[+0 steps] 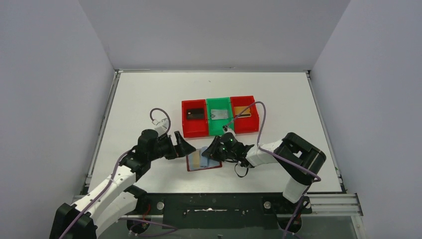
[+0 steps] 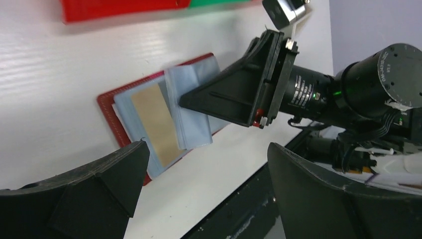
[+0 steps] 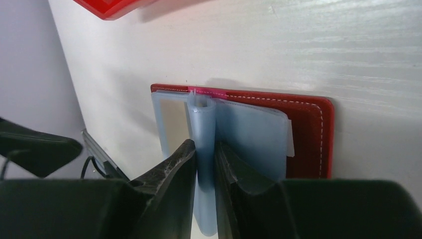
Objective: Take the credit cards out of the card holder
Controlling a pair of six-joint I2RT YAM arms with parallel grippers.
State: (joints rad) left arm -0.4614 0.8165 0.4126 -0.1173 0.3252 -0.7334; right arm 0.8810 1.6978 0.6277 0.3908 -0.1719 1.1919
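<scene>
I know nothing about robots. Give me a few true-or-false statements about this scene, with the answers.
1. The right gripper pinches a pale sleeve of the card holder. True.
2. The left gripper holds a card. False: it is open and empty.
3. The card holder is folded shut. False: it lies open.
4. A gold card sits in one sleeve. True.
5. All three bins are red. False: the middle bin is green.
</scene>
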